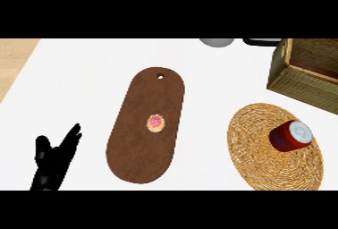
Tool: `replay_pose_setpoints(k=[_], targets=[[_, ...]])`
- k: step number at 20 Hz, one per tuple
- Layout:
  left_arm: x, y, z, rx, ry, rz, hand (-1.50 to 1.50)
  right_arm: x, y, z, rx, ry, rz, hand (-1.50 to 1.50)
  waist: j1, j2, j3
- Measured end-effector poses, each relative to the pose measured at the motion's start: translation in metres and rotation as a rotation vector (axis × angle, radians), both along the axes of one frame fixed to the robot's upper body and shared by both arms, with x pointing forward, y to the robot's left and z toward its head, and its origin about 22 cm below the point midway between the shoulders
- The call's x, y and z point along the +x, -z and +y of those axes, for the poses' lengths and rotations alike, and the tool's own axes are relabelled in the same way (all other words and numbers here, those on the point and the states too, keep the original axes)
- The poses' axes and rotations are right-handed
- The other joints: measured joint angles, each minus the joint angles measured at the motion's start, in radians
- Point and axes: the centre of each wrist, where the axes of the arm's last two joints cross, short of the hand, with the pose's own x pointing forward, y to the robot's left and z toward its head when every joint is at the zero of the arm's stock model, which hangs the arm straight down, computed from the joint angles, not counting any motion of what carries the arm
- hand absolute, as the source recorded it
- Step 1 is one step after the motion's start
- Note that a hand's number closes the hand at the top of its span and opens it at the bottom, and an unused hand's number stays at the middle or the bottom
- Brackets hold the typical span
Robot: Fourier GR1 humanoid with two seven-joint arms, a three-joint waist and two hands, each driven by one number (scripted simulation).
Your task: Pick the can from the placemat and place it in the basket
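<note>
Your can (290, 135), red with a pale lid, stands on the round woven placemat (264, 154) near the desk's (79, 89) right edge, in the mat's upper right part. The basket (297, 78) sits just beyond the mat at the far right corner. A brown cutting board (142, 134) with a small pink item (156, 122) lies mid-desk. Your left robot hand (52, 163) rests at the near left, fingers straight and apart, holding nothing.

The left hand (52, 163) rests at the lower left edge of the head view, fingers straight and pointing up.
</note>
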Motion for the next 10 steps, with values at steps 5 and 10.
replay_pose_setpoints(k=[5,10], targets=[[0.005,0.002,0.000,-0.004,0.010,0.011,0.00,0.007,0.031,0.007,0.038,-0.015,0.015,-1.50,0.003,-0.001,0.002],[0.003,0.000,-0.001,0.001,0.004,0.005,0.00,0.013,0.069,0.016,0.061,-0.018,0.015,-1.50,0.005,0.000,0.002]])
